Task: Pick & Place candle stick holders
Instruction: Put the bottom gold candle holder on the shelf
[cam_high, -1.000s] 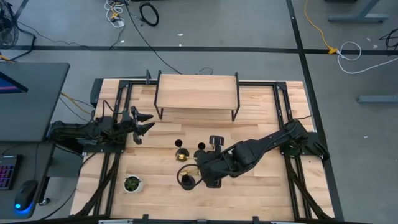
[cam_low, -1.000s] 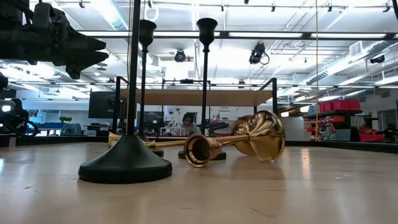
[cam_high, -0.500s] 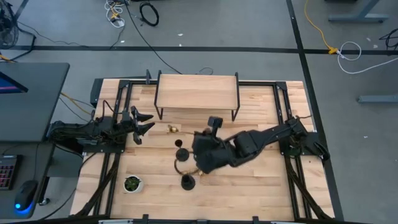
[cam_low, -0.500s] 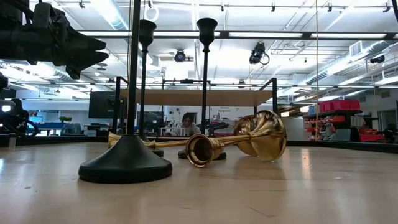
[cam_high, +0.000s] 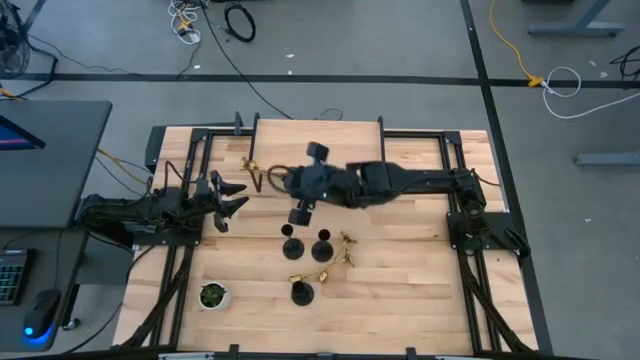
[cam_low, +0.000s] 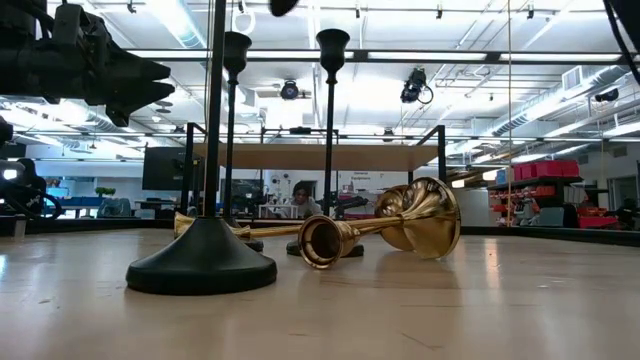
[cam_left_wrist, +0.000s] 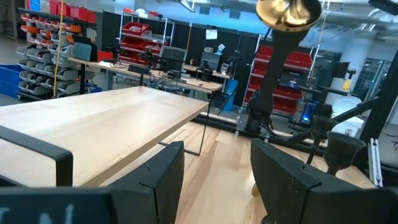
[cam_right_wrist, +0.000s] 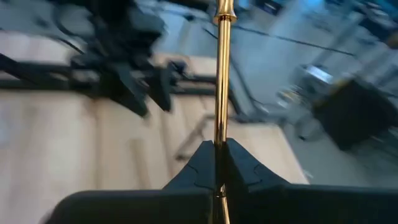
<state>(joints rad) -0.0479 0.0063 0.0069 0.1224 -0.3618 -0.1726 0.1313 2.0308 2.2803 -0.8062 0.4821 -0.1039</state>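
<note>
My right gripper (cam_high: 285, 181) is shut on a gold candle stick holder (cam_high: 262, 174), held in the air by the front left corner of the wooden shelf (cam_high: 315, 147). Its stem (cam_right_wrist: 221, 68) runs away from the fingers. Two gold holders (cam_high: 340, 250) (cam_high: 306, 275) lie on their sides on the table. Three black holders (cam_high: 290, 233) (cam_high: 322, 238) (cam_high: 300, 292) stand upright on their round bases. My left gripper (cam_high: 232, 198) waits open and empty at the table's left side. My right gripper pinches the gold holder's slim stem (cam_right_wrist: 220, 127) between its two fingers (cam_right_wrist: 202, 163). The stem runs on straight ahead along the fingers, toward the table's left. The holder is lifted clear of the table and the shelf.
The raised wooden shelf on black legs (cam_left_wrist: 106, 124) stands at the table's far middle. A small white pot with a green plant (cam_high: 212, 295) sits at the near left. In the low view the front black holder (cam_low: 202, 262) stands before the lying gold ones (cam_low: 330, 240).
My right gripper has lifted a gold holder clear of the table's near middle. It has carried it up and toward the far left, to the shelf's front left corner, turning as it went. The other holders have stayed put.
</note>
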